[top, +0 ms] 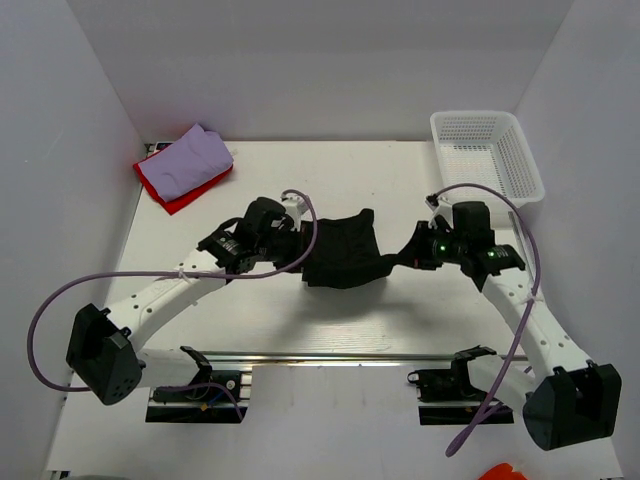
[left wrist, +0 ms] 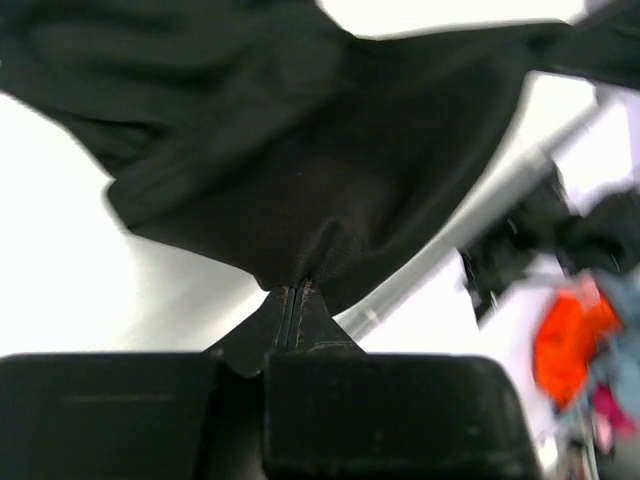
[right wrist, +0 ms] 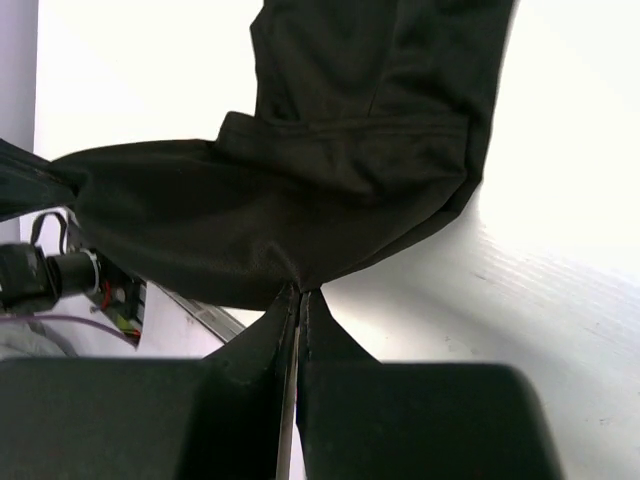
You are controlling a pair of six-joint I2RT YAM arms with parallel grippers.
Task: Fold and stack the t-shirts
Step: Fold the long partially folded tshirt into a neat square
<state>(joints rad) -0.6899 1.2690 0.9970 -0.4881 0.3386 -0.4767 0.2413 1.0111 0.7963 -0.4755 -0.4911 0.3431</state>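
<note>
Centrally, over the middle of the smooth white surface, the black t-shirt, a soft matte cloth with stitched seams, is stretched in sagging folds between both arms. One pinched peak of it is clamped by the left fingers, pressed fully together on the cloth; another is gripped likewise by the right fingers. At the far left corner a folded lavender t-shirt is laid on a bright red t-shirt. A rectangular white mesh basket is set at the far right corner
</note>
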